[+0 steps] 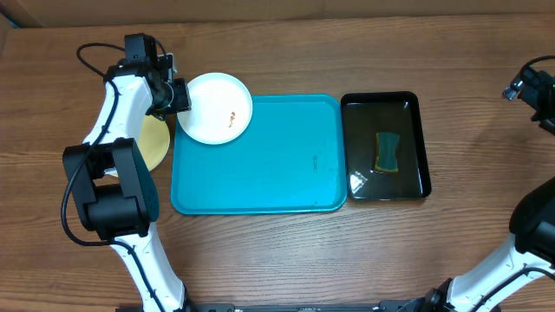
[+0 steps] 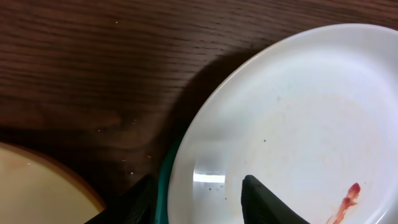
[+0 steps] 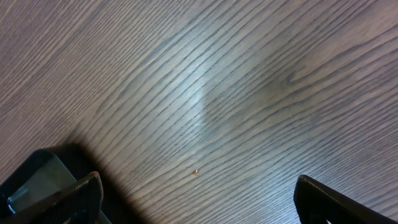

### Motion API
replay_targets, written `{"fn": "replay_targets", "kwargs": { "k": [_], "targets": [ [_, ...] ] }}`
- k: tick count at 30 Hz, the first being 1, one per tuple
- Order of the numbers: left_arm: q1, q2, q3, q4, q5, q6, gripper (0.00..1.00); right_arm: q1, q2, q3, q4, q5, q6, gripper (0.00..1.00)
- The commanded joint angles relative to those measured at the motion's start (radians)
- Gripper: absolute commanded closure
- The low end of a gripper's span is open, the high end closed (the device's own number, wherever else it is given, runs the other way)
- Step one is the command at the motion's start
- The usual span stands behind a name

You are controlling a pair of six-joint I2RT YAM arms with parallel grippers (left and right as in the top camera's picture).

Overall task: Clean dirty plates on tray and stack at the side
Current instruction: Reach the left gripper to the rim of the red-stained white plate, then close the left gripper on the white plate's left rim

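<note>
A white plate (image 1: pixel 217 106) with a small orange-brown smear lies over the far left corner of the turquoise tray (image 1: pixel 260 165), overhanging its rim. My left gripper (image 1: pixel 179 95) is at the plate's left edge. In the left wrist view the gripper (image 2: pixel 196 202) has one finger on the plate (image 2: pixel 298 124) and one outside its rim, part open, with a sliver of the tray (image 2: pixel 165 177) between. A pale yellow-green plate (image 1: pixel 156 143) lies on the table left of the tray, partly hidden by the arm; it also shows in the left wrist view (image 2: pixel 37 186). My right gripper (image 3: pixel 199 199) is open and empty over bare wood.
A glossy black tray (image 1: pixel 386 146) stands right of the turquoise tray and holds a green-and-yellow sponge (image 1: pixel 388 152). Its corner shows in the right wrist view (image 3: pixel 31 180). The left arm's base (image 1: pixel 210 306) stands at the tray's left. A second white plate is not in view.
</note>
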Motion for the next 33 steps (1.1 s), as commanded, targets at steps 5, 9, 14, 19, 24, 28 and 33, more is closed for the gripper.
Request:
{"fn": "replay_targets", "kwargs": {
  "k": [5, 9, 14, 19, 24, 28, 33],
  "targets": [
    [0.004, 0.031, 0.012, 0.005, 0.011, 0.024, 0.56, 0.000, -0.010, 0.014, 0.003, -0.001, -0.002, 0.00],
    [0.004, 0.032, 0.012, 0.016, -0.007, 0.024, 0.57, 0.000, -0.010, 0.014, 0.003, -0.001, -0.002, 0.00],
    [0.004, 0.033, 0.012, 0.019, -0.018, 0.040, 0.60, 0.000, -0.010, 0.014, 0.003, -0.001, -0.002, 0.00],
    [0.004, 0.035, 0.011, 0.031, -0.018, 0.046, 0.60, 0.000, -0.010, 0.014, 0.003, -0.001, -0.002, 0.00],
    [0.004, 0.035, 0.011, 0.026, -0.016, 0.045, 0.65, 0.000, -0.010, 0.014, 0.003, -0.001, -0.002, 0.00],
    [0.004, 0.035, -0.002, 0.032, -0.018, 0.046, 0.66, 0.000, -0.010, 0.014, 0.003, -0.001, -0.002, 0.00],
    [0.004, 0.035, -0.027, 0.061, -0.018, 0.046, 0.68, 0.000, -0.010, 0.014, 0.003, -0.001, -0.002, 0.00]
  ]
}}
